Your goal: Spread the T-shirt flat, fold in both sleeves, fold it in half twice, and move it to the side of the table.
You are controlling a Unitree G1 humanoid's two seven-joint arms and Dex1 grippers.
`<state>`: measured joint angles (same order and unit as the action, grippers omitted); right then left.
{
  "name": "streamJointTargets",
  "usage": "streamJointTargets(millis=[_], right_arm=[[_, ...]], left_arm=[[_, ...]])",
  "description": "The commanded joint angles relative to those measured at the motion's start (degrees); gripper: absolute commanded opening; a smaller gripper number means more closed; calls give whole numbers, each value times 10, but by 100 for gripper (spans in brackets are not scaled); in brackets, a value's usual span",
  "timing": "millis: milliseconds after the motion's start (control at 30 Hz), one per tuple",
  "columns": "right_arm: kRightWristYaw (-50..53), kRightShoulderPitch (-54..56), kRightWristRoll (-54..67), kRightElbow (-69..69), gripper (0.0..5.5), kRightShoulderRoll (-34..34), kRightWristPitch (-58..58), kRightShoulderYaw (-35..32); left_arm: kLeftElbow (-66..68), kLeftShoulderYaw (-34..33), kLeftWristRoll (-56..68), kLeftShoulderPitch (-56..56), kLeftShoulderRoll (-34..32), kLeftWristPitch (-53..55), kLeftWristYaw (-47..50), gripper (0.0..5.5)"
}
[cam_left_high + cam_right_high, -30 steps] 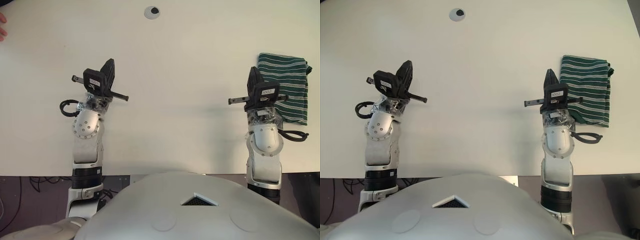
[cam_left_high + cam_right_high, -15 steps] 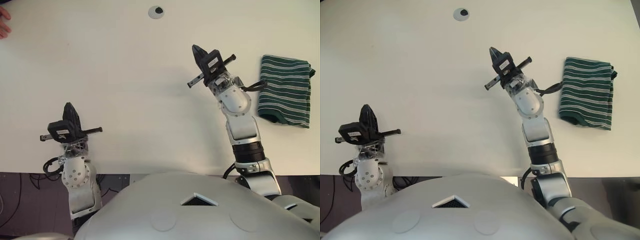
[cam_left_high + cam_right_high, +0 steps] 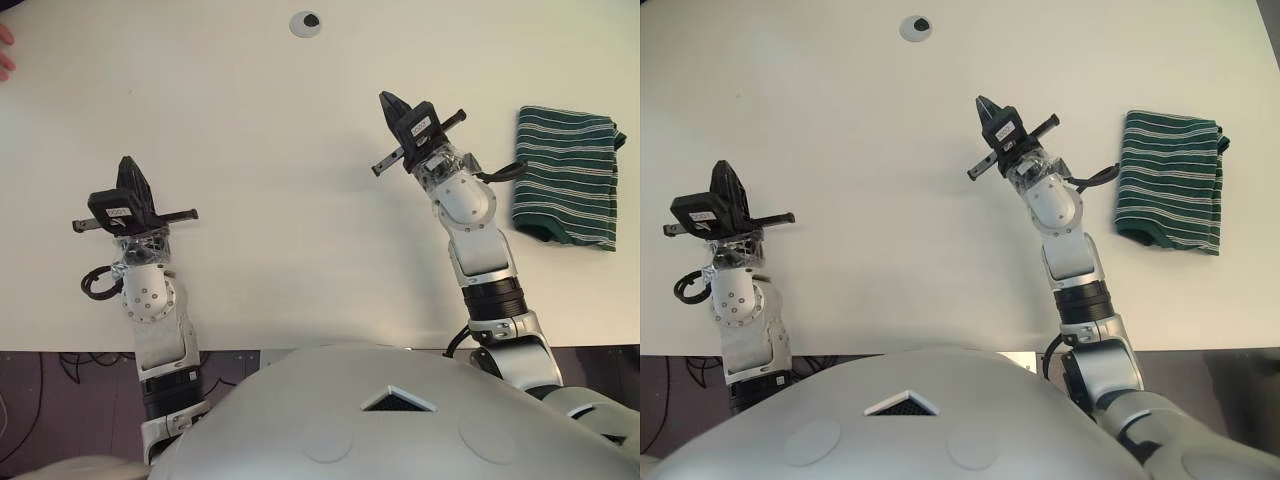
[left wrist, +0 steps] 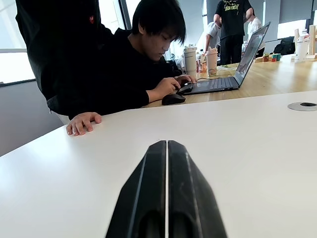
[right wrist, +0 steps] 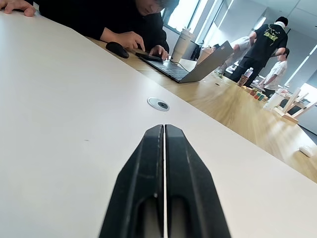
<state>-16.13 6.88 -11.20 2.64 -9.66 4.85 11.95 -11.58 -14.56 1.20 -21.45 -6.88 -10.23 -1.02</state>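
The T-shirt (image 3: 568, 177), green with thin white stripes, lies folded into a small rectangle near the table's right edge. My right gripper (image 3: 389, 103) hovers over the middle of the table, well to the left of the shirt, its fingers (image 5: 163, 163) pressed together with nothing held. My left gripper (image 3: 126, 168) stands near the table's left front, far from the shirt, and its fingers (image 4: 167, 173) are also shut and hold nothing.
The white table (image 3: 300, 200) has a round grey cable grommet (image 3: 305, 23) at the back centre. A person's hand (image 4: 82, 122) rests on the far left table edge. A second table with a laptop (image 4: 228, 74) stands behind.
Over the last second my right gripper left the shirt and swung left to the table's middle. My left arm pulled back toward the front left, then moved forward slightly.
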Motion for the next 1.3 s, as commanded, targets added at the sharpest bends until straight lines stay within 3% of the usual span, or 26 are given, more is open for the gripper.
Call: streamJointTargets(millis=[33, 1300], right_arm=[[-2, -13, 6, -27, 4, -3, -8, 1], [1, -23, 7, -48, 4, -6, -30, -6]], left_arm=[[-7, 3, 6, -21, -7, 10, -17, 0], [-14, 8, 10, -22, -9, 14, -36, 0]])
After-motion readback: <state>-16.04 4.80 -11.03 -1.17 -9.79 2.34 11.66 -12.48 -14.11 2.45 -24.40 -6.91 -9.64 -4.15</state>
